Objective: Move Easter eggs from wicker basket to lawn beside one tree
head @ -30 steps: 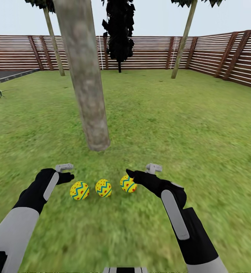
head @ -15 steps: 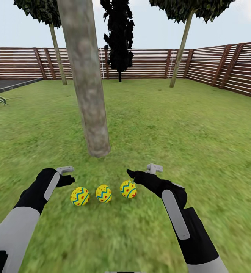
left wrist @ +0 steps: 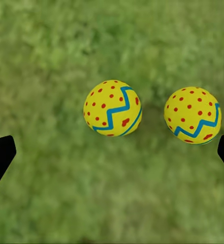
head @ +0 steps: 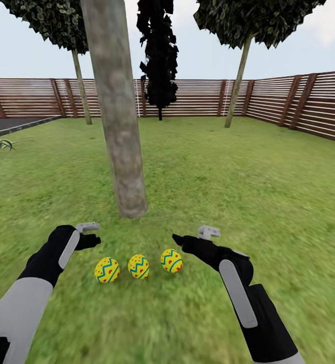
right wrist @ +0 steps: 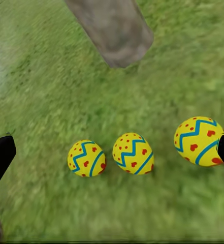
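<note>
Comparing the head view with the two earlier ones, the horizon and fence are seen lower and more of the tree crowns is taken in, so the camera has been tilted up; the eggs have not been shifted on the grass.

At the left, the left gripper is held just above the lawn, spread wide with nothing between its fingers; in the left wrist view its two dark fingertips are seen far apart. Just beside it lies the left egg, then the middle egg, then the right egg, all three resting in a short row on the grass, apart from one another. The same row is shown in the right wrist view. Close behind the row stands the tree, its thick mottled trunk planted in the grass. At the right, the right gripper is likewise spread and empty, and a small gap has opened between it and the right egg since a second ago.

No wicker basket is visible near the eggs. It is judged that the last egg has been released and the placing beside one tree is done, with only the withdrawal of the arms left.
</note>
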Robot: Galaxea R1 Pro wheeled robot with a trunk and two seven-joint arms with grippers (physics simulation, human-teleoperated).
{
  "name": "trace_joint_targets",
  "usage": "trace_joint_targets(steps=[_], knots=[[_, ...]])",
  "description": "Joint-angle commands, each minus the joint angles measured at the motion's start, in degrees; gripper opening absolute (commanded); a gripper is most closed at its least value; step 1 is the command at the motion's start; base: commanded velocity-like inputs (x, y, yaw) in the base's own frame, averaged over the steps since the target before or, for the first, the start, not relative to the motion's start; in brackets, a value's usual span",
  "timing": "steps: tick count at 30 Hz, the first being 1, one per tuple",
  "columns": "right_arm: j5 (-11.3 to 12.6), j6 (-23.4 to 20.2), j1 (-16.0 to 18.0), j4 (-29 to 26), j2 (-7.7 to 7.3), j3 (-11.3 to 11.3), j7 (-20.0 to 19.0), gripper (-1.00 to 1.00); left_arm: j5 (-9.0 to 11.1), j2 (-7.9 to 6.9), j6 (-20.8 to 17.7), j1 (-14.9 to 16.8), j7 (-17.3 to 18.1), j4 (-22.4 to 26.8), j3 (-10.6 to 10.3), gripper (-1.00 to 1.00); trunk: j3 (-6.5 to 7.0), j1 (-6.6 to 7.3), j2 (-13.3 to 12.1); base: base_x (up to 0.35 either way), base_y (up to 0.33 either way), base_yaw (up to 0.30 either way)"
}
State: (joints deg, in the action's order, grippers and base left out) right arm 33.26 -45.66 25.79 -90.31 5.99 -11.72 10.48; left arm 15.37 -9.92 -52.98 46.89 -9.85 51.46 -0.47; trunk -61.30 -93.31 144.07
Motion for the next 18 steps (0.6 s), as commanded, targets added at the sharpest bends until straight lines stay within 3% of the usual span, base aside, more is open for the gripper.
trace_joint_targets(steps=[1,7,18], knots=[[0.59,-0.49,-0.11,-0.13,-0.05,0.02,0.58,1.0,0.61,-0.04,-0.18,-0.1,-0.52,-0.01,-0.05,1.0,0.17,0.03,0.0,0.0,0.0,0.0],[0.56,-1.32,-2.02,-0.42,-0.48,1.56,0.53,1.0,0.62,-0.05,0.92,-2.27,-0.58,0.07,-0.06,1.0,1.5,0.19,-0.08,0.0,0.0,0.0],[0.41,-1.19,-2.88,-0.38,-0.62,2.0,0.34,1.0,0.58,-0.02,3.25,-4.18,-1.11,-0.02,-0.04,1.0,3.94,0.47,-0.22,0.0,0.0,0.0]])
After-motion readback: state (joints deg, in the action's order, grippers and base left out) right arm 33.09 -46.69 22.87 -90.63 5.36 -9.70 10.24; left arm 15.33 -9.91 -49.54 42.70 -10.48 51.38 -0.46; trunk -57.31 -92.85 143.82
